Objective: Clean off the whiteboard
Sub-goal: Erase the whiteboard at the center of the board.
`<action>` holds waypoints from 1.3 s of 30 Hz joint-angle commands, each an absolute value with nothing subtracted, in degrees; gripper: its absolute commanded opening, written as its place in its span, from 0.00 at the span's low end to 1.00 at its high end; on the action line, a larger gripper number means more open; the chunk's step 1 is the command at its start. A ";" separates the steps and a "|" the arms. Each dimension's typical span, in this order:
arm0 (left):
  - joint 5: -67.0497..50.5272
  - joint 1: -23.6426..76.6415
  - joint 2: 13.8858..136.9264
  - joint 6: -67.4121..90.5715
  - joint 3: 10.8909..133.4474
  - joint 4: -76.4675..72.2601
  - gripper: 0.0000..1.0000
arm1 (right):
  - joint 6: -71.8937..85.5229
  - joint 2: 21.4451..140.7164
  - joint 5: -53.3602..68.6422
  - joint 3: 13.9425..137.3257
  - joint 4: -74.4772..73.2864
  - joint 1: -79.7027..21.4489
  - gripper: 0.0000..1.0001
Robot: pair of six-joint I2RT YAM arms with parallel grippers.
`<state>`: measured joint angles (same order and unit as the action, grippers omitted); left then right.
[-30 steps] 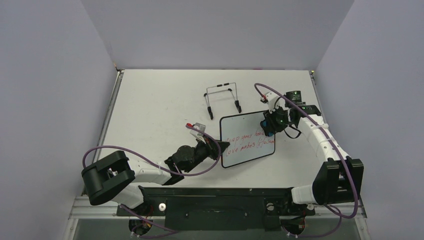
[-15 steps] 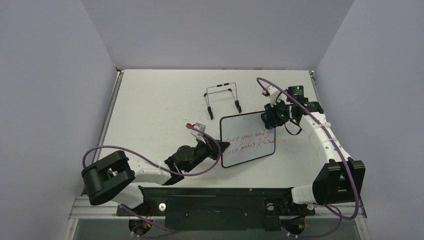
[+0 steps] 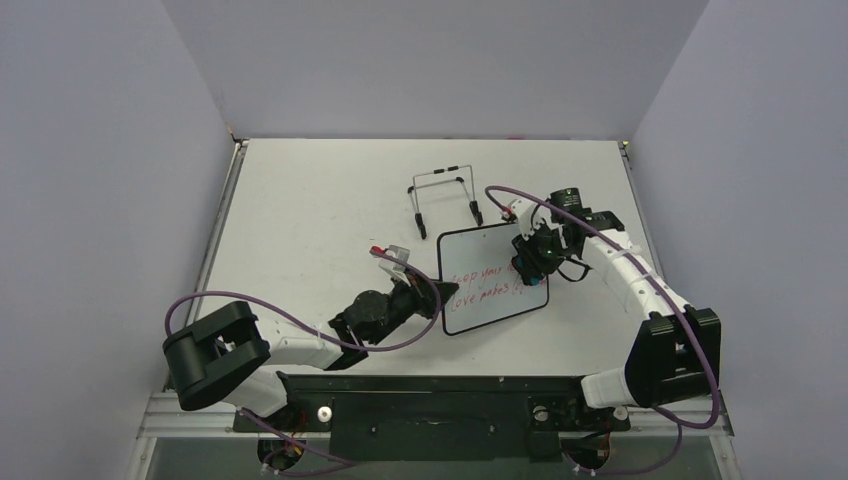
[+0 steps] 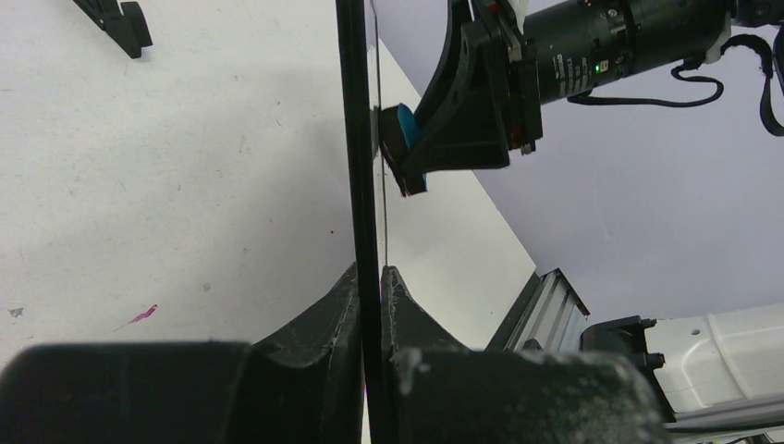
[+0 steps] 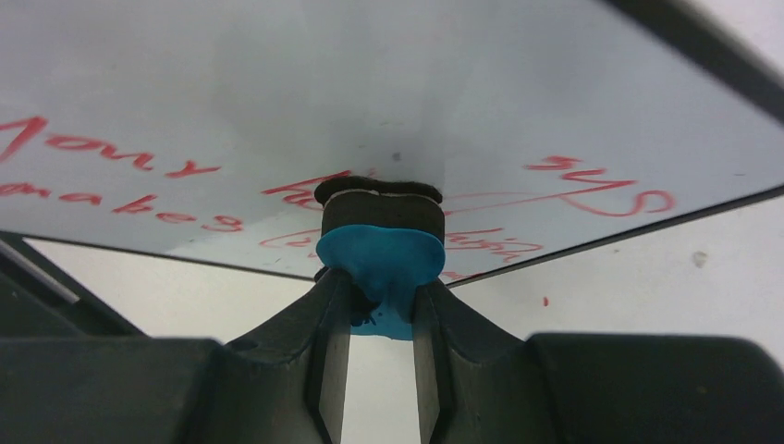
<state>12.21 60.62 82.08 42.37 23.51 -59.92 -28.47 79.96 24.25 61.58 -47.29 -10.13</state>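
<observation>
White table (image 3: pixel 300 220), right arm (image 3: pixel 632 282) over whiteboard (image 3: pixel 478 312)

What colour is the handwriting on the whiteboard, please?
Red handwriting on the whiteboard, clearest in the right wrist view.

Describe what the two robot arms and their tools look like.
The left arm and right arm have white links, chunky black joint housings and looping purple cables. The left tool and right tool are matte black with tapered fingers; a small green light glows on the right wrist.
</observation>
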 commanded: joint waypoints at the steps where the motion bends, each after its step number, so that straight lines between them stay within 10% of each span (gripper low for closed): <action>1: 9.65 60.93 80.72 40.58 24.78 -65.74 0.00 | -29.56 77.94 24.63 61.73 -47.56 -12.20 0.00; 39: 10.74 60.47 79.81 42.81 23.83 -66.05 0.00 | -15.78 76.12 26.75 58.35 -27.79 -4.25 0.00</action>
